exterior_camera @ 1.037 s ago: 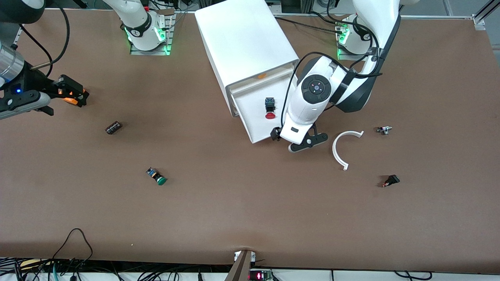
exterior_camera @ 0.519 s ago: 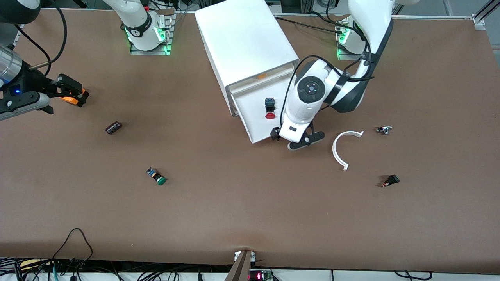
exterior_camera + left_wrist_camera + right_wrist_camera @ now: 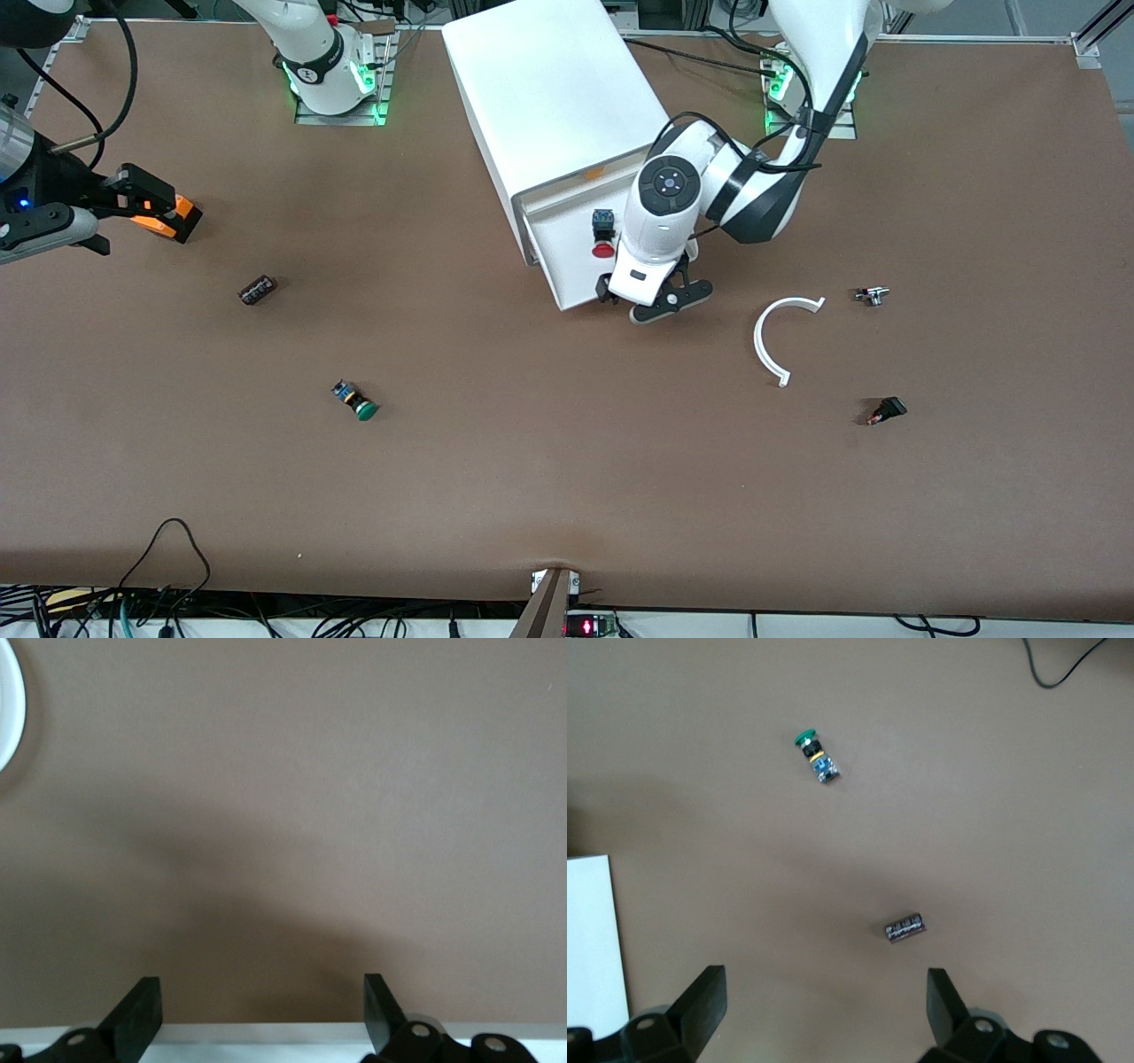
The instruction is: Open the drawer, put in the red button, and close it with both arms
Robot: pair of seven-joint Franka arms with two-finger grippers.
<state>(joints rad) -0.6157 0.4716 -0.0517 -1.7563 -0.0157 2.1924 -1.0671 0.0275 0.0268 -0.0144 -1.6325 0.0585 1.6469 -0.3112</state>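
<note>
The white cabinet (image 3: pixel 558 97) stands at the middle of the table near the robots' bases. One drawer (image 3: pixel 567 257) is pulled partly out toward the front camera. The red button (image 3: pixel 603 239) lies in it, red cap toward the drawer's front. My left gripper (image 3: pixel 636 301) is open and sits right at the drawer's front edge. In the left wrist view the white front (image 3: pixel 266 1043) runs between the left gripper's (image 3: pixel 261 1010) fingers. My right gripper (image 3: pixel 171 215) hangs open and empty over the table at the right arm's end, also shown as the right gripper (image 3: pixel 824 1001) in its own wrist view.
A green-capped button (image 3: pixel 356 400) (image 3: pixel 815 756) and a small dark component (image 3: pixel 257 290) (image 3: pixel 904 928) lie on the brown table toward the right arm's end. A white C-shaped ring (image 3: pixel 780 341) (image 3: pixel 9 718), a small metal part (image 3: pixel 871 295) and a black switch (image 3: pixel 887 410) lie toward the left arm's end.
The left gripper has moved toward the cabinet with the drawer's front. The drawer and the red button in it have slid part way in. The right gripper has barely shifted.
</note>
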